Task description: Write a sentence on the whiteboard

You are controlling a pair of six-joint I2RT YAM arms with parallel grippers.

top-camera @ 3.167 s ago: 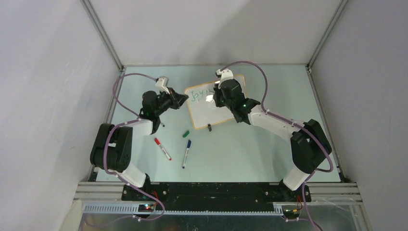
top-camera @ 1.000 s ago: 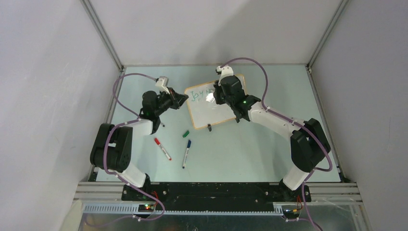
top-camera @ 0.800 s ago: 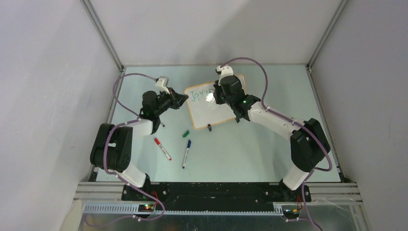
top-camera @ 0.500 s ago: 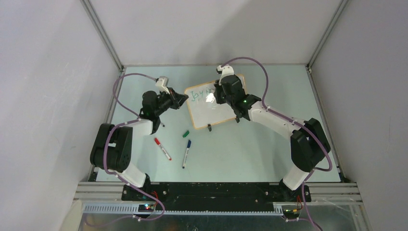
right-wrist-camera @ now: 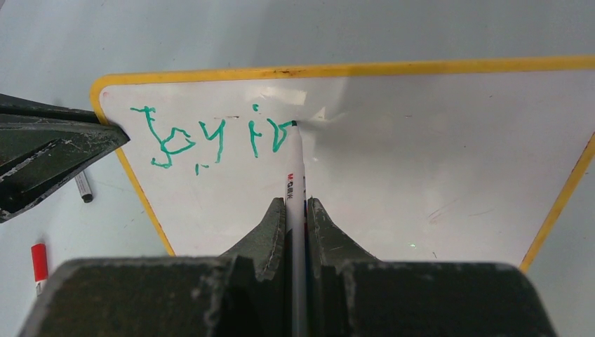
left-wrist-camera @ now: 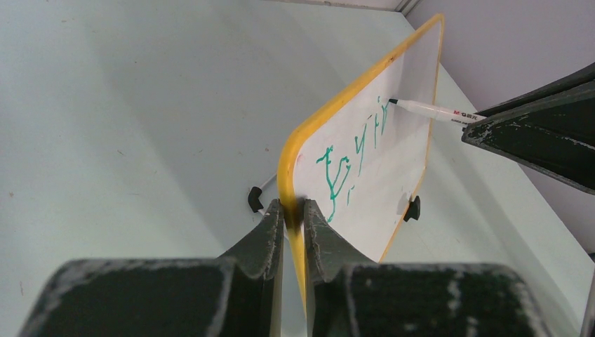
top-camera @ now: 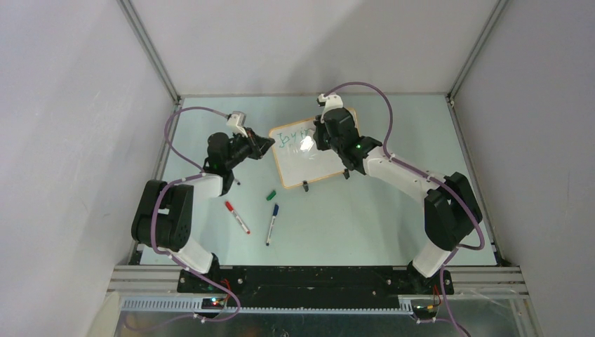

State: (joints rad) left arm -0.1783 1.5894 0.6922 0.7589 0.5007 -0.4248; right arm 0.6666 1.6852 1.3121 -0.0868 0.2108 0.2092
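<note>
The whiteboard (top-camera: 302, 166) lies tilted on the table, white with an orange-yellow frame and black clip feet. My left gripper (left-wrist-camera: 292, 207) is shut on its left edge, also seen from above (top-camera: 264, 146). My right gripper (right-wrist-camera: 296, 205) is shut on a white marker (right-wrist-camera: 294, 165), and from above it sits over the board's top middle (top-camera: 318, 137). The marker's tip touches the board just after the last green letter. The sentence (right-wrist-camera: 210, 137) reads roughly "Joy in" in thin green lettering along the upper left. In the left wrist view the marker (left-wrist-camera: 435, 110) meets the writing (left-wrist-camera: 354, 154) from the right.
A red marker (top-camera: 237, 217), a blue marker (top-camera: 271, 223) and a green cap (top-camera: 271, 195) lie on the table in front of the board. A dark pen (top-camera: 235, 181) rests beside my left arm. Grey enclosure walls stand close on three sides.
My right gripper has crept a little to the right along the board's top line with the marker, and the green lettering has grown by a letter. The left gripper has stayed still.
</note>
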